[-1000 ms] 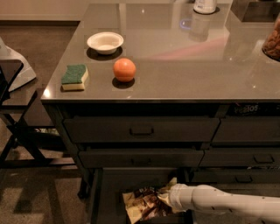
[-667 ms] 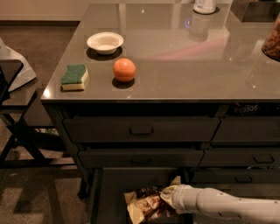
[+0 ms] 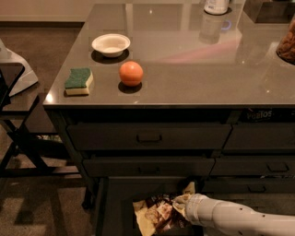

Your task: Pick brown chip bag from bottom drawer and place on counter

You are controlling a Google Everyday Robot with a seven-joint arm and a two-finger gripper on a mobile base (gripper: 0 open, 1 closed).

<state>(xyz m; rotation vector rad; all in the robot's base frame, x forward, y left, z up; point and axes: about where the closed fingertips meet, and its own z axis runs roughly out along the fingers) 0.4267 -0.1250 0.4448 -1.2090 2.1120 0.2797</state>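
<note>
The brown chip bag (image 3: 156, 214) lies crumpled in the open bottom drawer (image 3: 113, 209), dark brown with cream-yellow ends, one end sticking up by the arm. My gripper (image 3: 179, 203) is at the tip of the white arm (image 3: 235, 219), which reaches in from the lower right. The gripper is against the bag's right side and partly buried in it. The counter (image 3: 193, 69) is the glossy grey-brown top above the drawers.
On the counter's left part stand a white bowl (image 3: 110, 44), an orange (image 3: 131, 73) and a green-topped sponge (image 3: 79, 81). A cup (image 3: 215, 5) and a dark snack bag (image 3: 288, 44) sit far right. Two shut handled drawers (image 3: 148, 136) are above. A black stand (image 3: 18, 138) is left.
The bag has shifted slightly to the right and crumpled more against the gripper. The arm has moved up.
</note>
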